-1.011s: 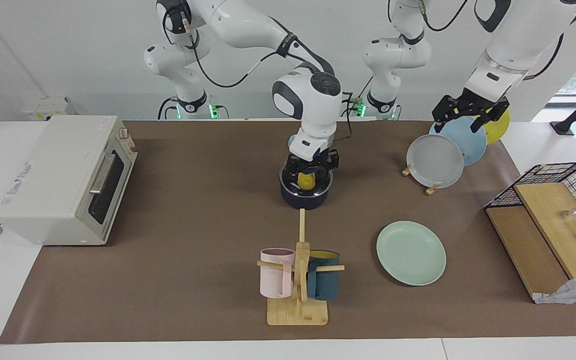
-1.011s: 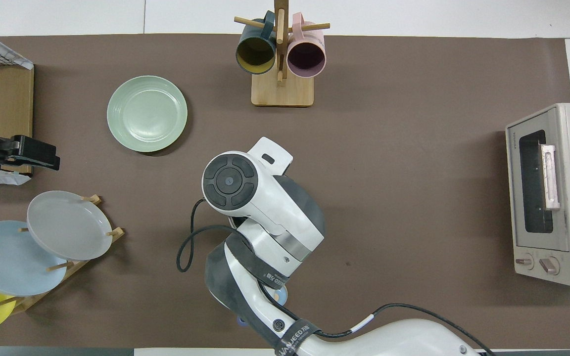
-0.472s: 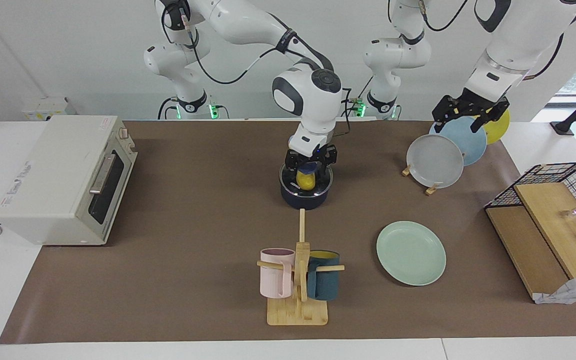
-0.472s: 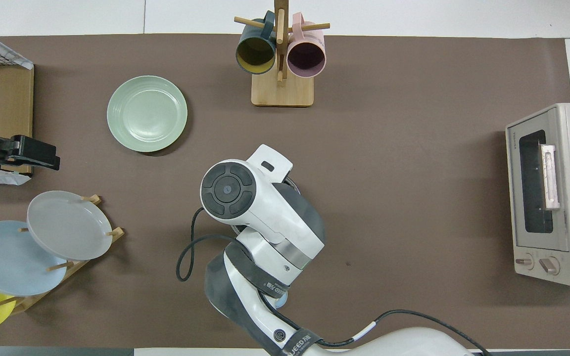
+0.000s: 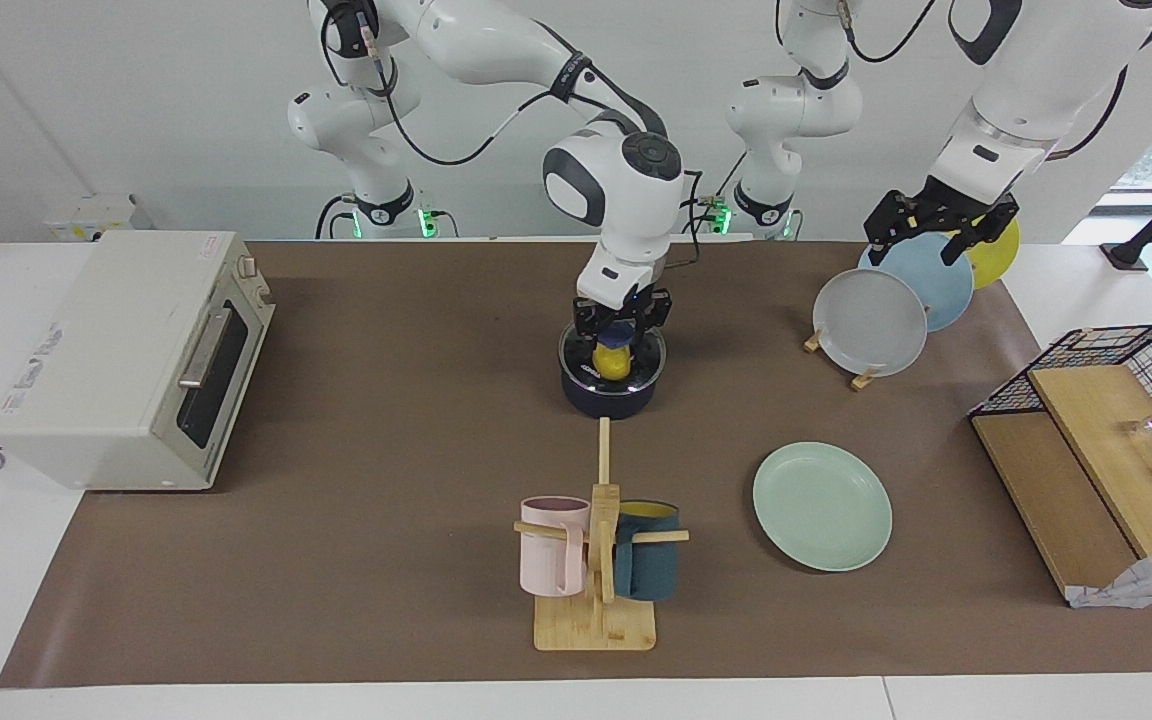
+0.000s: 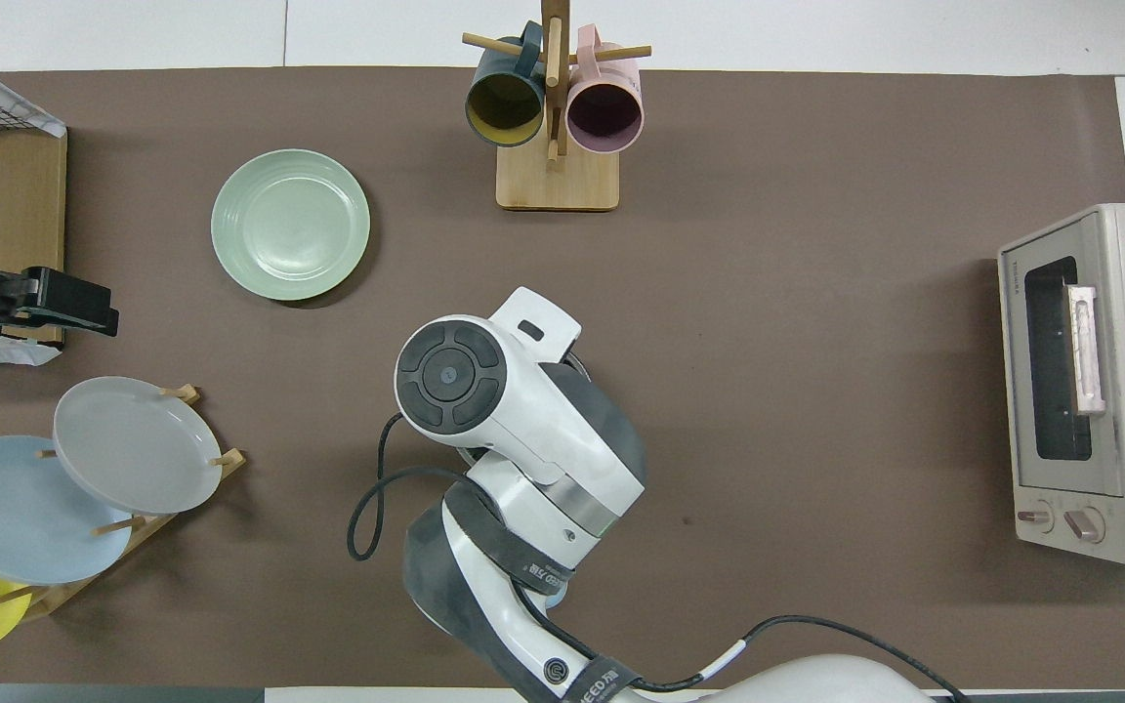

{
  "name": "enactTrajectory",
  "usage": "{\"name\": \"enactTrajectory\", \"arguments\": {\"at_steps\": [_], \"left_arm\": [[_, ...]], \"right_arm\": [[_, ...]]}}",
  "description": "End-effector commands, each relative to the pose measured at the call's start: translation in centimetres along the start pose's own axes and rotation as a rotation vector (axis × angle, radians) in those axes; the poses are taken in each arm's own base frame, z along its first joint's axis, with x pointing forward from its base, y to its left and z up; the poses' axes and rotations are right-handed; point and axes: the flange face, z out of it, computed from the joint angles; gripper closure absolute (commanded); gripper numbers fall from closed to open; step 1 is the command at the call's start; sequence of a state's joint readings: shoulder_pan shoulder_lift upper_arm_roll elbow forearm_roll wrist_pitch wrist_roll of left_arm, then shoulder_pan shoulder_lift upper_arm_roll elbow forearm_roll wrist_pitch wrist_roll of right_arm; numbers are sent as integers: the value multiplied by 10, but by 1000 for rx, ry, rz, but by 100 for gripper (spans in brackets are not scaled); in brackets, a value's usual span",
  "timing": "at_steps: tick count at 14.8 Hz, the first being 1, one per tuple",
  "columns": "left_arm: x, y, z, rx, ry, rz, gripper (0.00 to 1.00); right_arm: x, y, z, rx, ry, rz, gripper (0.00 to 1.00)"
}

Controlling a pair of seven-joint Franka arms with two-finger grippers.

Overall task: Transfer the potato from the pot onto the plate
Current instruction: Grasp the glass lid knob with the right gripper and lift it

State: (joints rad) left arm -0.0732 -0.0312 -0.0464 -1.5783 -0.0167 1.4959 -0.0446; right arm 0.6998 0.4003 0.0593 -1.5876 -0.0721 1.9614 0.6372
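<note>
**Right gripper closes on the knob of the pot's lid**

In the facing view, the right gripper [image 5: 618, 335] sits at the centre of the frame, a little above middle, directly over the dark navy round pot [image 5: 612, 396]. Its fingers are closing on the lid's knob, above the small, glossy bright yellow potato [image 5: 613, 362], which shows inside the pot's rim, against the black interior; whether it touches the pot's bottom I cannot tell. In the overhead view, the right arm's white wrist covers the pot and the potato at the centre of the frame, so neither can be read there.

The pale mint-green round flat plate [image 5: 822, 506] lies bare on the brown-covered table [image 5: 386, 450] in the lower right of the facing view and in the upper left of the overhead view [image 6: 290, 224], well apart from the pot.

The left gripper [image 5: 939, 228] waits in the upper right of the facing view, over the wooden rack of grey, blue and yellow plates [image 5: 901, 300]; whether its fingers are apart or together I cannot tell. In the overhead view it shows at the left edge [image 6: 55, 303].

A bamboo mug tree [image 5: 596, 570] carrying a pink mug and a dark teal mug stands at the lower centre of the facing view, between the pot and the bottom edge. A white toaster oven [image 5: 126, 360] occupies the left side of that view.
</note>
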Motion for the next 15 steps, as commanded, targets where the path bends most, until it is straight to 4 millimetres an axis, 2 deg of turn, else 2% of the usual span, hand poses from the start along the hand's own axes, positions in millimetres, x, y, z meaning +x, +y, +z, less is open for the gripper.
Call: {"name": "enactTrajectory", "arguments": {"at_steps": [1, 3, 4, 5, 6, 8, 10, 12, 15], "left_arm": [[-3, -1, 0, 4, 4, 4, 0], [-3, -1, -1, 4, 5, 3, 0], [-3, -1, 0, 4, 2, 1, 0], [-3, 0, -1, 4, 4, 3, 0], [-3, 1, 0, 5, 2, 3, 0], [-3, 0, -1, 4, 4, 3, 0], [-3, 0, 0, 5, -1, 3, 0], [-4, 4, 0, 5, -2, 12, 0], [-8, 6, 4, 7, -25, 17, 0]], "right_arm": [[-3, 4, -3, 24, -4, 0, 51], [-2, 5, -4, 28, -5, 3, 77], [-2, 6, -5, 28, -5, 5, 93], [0, 7, -10, 29, -4, 8, 100], [4, 11, -17, 32, 1, 9, 100], [19, 39, -42, 34, 5, -23, 100], [39, 88, -62, 36, 7, -86, 100], [55, 139, -71, 75, -13, -115, 100], [76, 233, -61, 72, -60, -176, 100]]}}
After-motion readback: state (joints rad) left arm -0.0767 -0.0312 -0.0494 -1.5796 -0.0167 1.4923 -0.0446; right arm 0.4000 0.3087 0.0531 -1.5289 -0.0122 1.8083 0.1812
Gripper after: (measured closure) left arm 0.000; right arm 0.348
